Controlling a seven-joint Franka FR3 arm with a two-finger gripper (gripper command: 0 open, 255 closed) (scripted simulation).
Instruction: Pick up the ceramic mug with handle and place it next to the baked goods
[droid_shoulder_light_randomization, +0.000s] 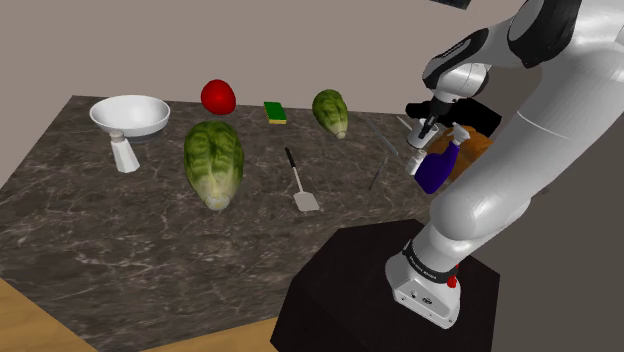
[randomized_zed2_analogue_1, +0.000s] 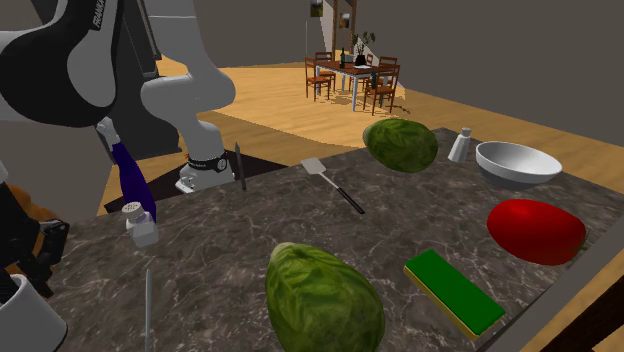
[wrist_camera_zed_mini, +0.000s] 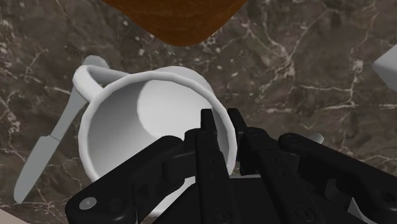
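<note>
one white mug (wrist_camera_zed_mini: 137, 124) with a handle is seen, and one brown loaf (wrist_camera_zed_mini: 175, 19). two green cabbages are counted: the larger cabbage (droid_shoulder_light_randomization: 213, 160) and the smaller cabbage (droid_shoulder_light_randomization: 331, 110). two shakers are counted, and one each of the white bowl (droid_shoulder_light_randomization: 130, 115), red vegetable (droid_shoulder_light_randomization: 218, 96), green sponge (droid_shoulder_light_randomization: 275, 112), spatula (droid_shoulder_light_randomization: 302, 185), blue spray bottle (droid_shoulder_light_randomization: 437, 168) and grey table knife (wrist_camera_zed_mini: 44, 149). a slim dark utensil (randomized_zed2_analogue_1: 240, 168) lying near the arm's base is perhaps a second knife.

the gripper (wrist_camera_zed_mini: 221, 125) is set over the mug's rim on the side away from the handle. its fingers (wrist_camera_zed_mini: 207, 143) are drawn almost together and are clamped on the mug's wall, one inside the cup and one outside.

the mug is held upright just beside the loaf, with the table knife lying close by its handle side.

everything is laid on a dark, white-veined marble counter (droid_shoulder_light_randomization: 100, 250). a wooden floor is seen beyond it, and a dining table with chairs (randomized_zed2_analogue_1: 350, 75) is placed far back in the second exterior view.
</note>
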